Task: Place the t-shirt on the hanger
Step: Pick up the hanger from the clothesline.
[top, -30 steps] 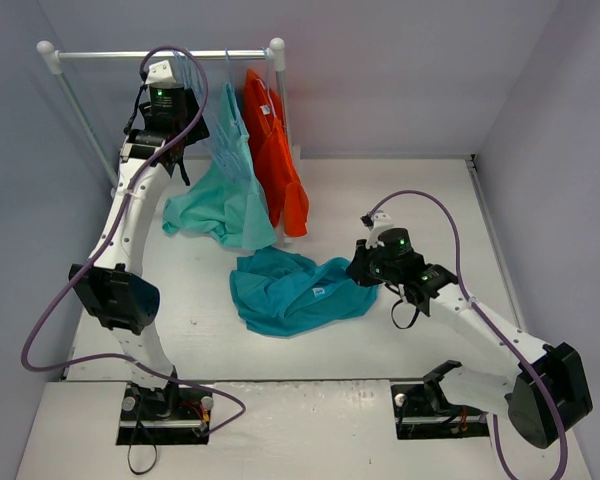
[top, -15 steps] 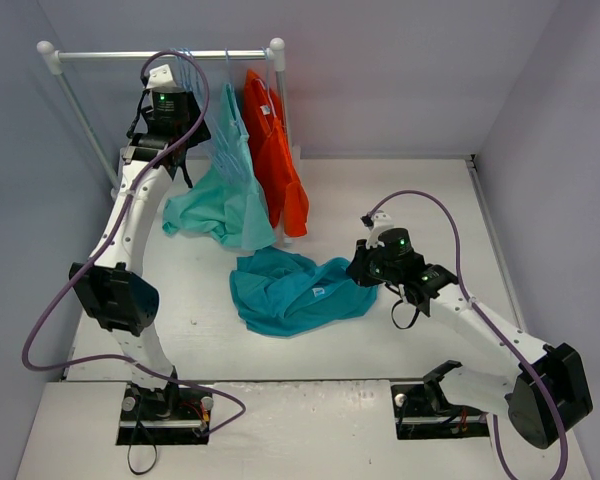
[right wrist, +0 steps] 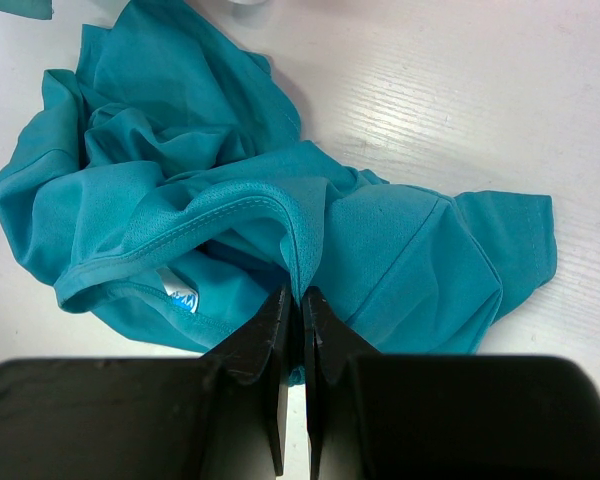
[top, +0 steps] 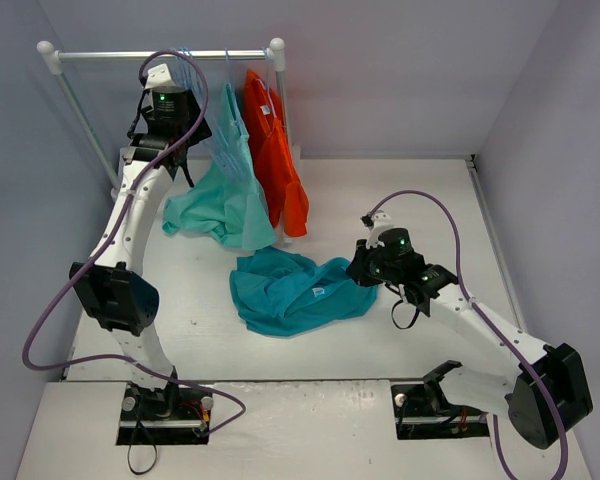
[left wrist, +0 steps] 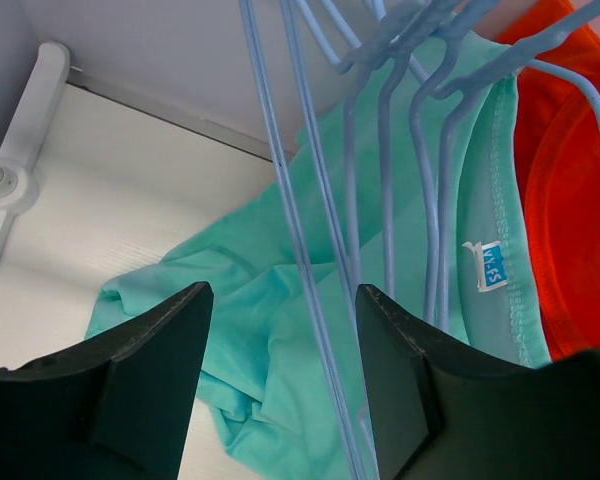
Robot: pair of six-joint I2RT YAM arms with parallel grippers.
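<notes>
The deep teal t-shirt (top: 290,292) lies crumpled on the table; in the right wrist view (right wrist: 230,200) its white label (right wrist: 180,296) shows inside the collar. My right gripper (top: 358,268) is shut on a fold of the t-shirt near the collar (right wrist: 298,292). My left gripper (top: 170,135) is up at the rail, open, its jaws either side of a thin pale-blue hanger (left wrist: 305,290) without touching it. Several more pale-blue hangers (left wrist: 420,180) hang just right of it.
A mint-green garment (top: 220,195) and an orange garment (top: 275,150) hang on the white rail (top: 160,55), the mint one trailing onto the table. The rail's post base (left wrist: 15,130) stands at the left. Grey walls enclose the table.
The left gripper has shifted very slightly at the rail. The right arm and the t-shirt have not moved.
</notes>
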